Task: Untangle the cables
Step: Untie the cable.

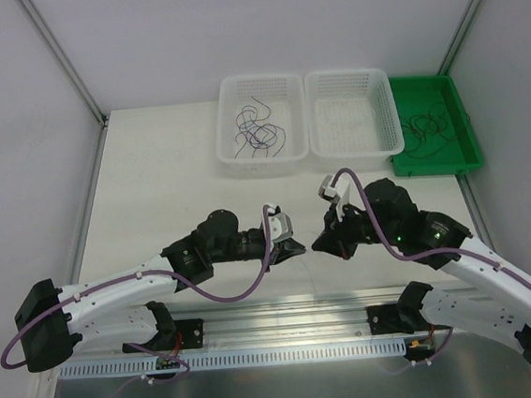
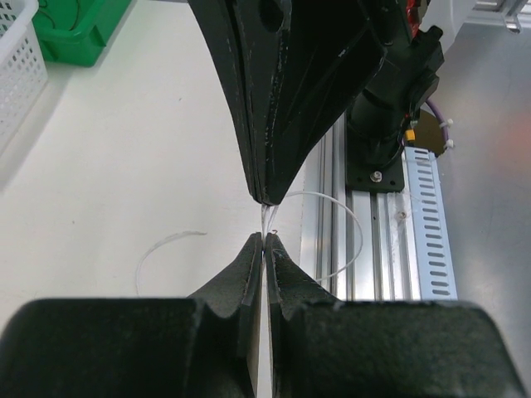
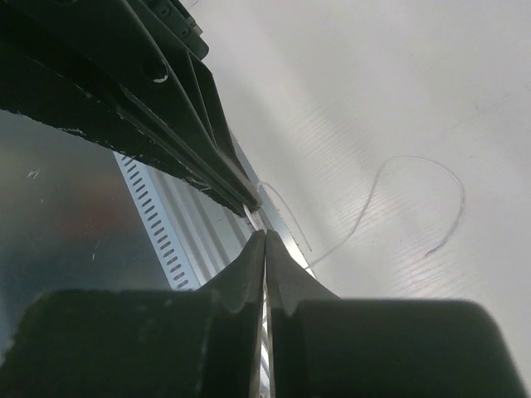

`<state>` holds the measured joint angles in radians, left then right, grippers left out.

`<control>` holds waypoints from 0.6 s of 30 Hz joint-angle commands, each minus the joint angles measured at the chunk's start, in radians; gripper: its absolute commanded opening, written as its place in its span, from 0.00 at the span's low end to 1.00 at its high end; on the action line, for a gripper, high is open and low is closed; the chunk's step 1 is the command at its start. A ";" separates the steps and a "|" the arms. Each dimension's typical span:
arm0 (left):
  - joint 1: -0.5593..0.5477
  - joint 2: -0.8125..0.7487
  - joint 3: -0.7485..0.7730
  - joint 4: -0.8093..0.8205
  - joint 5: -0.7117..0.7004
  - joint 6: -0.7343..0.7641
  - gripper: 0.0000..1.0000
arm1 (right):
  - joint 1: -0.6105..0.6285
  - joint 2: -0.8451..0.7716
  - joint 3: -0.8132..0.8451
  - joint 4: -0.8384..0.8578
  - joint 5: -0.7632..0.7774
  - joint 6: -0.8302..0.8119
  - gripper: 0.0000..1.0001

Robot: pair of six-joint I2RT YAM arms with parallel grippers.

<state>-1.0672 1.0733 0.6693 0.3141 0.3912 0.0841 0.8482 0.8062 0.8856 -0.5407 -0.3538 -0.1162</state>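
tightly, left pincer (image 2: 264, 240) pinches pale, hair-thin, curling cable (image 2: 362, 239).

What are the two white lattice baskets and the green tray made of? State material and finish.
Left white lattice basket and right white lattice basket: probably moulded plastic, slightly glossy, judging by uniform perforated walls. Green tray: probably plastic too, smooth; even saturated colour, thin rim.

On your cream table (image 1: 152, 191): left white basket (image 1: 262, 165) and right white basket (image 1: 355, 154) touching at the far edge, green tray (image 1: 436, 165) alongside, thin pale strand (image 3: 419, 157) near you.
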 commanded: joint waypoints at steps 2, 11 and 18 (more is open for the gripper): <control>-0.002 -0.023 -0.005 0.023 -0.028 -0.041 0.00 | -0.003 -0.084 0.012 -0.008 0.148 -0.002 0.01; -0.002 0.002 -0.059 0.065 -0.038 -0.159 0.00 | -0.003 -0.180 -0.030 0.097 0.263 0.052 0.01; -0.002 -0.007 -0.089 0.109 -0.057 -0.185 0.00 | -0.005 -0.107 -0.001 0.052 0.184 0.052 0.01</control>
<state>-1.0672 1.0790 0.5861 0.3622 0.3538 -0.0734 0.8448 0.6380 0.8528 -0.4828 -0.1230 -0.0765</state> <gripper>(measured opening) 0.008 0.012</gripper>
